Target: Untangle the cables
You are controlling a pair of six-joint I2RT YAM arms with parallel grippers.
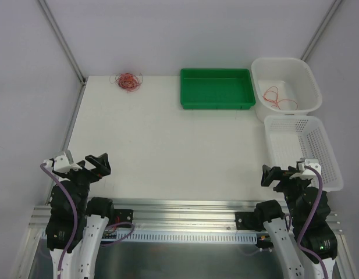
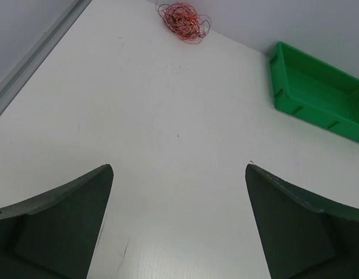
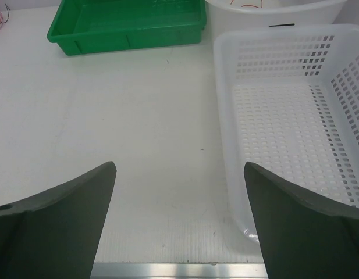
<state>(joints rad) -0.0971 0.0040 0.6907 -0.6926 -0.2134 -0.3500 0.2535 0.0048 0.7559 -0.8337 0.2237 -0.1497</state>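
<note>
A tangled ball of thin red, orange and dark cables (image 1: 128, 81) lies at the far left corner of the white table; in the left wrist view the tangle (image 2: 182, 20) sits far ahead. A loose red cable (image 1: 275, 97) curls inside the white tub (image 1: 284, 60). My left gripper (image 1: 99, 165) (image 2: 179, 168) hovers open near the front left edge, with nothing between its fingers. Over at the front right, beside the perforated basket, my right gripper (image 1: 278, 175) (image 3: 179, 165) is also open and holds nothing. Both are far from the cables.
A green tray (image 1: 217, 71) (image 2: 319, 93) (image 3: 127, 23) stands at the back centre. A white perforated basket (image 1: 295, 119) (image 3: 295, 104) sits in front of the tub on the right. The aluminium rail (image 1: 185, 206) runs along the near edge.
</note>
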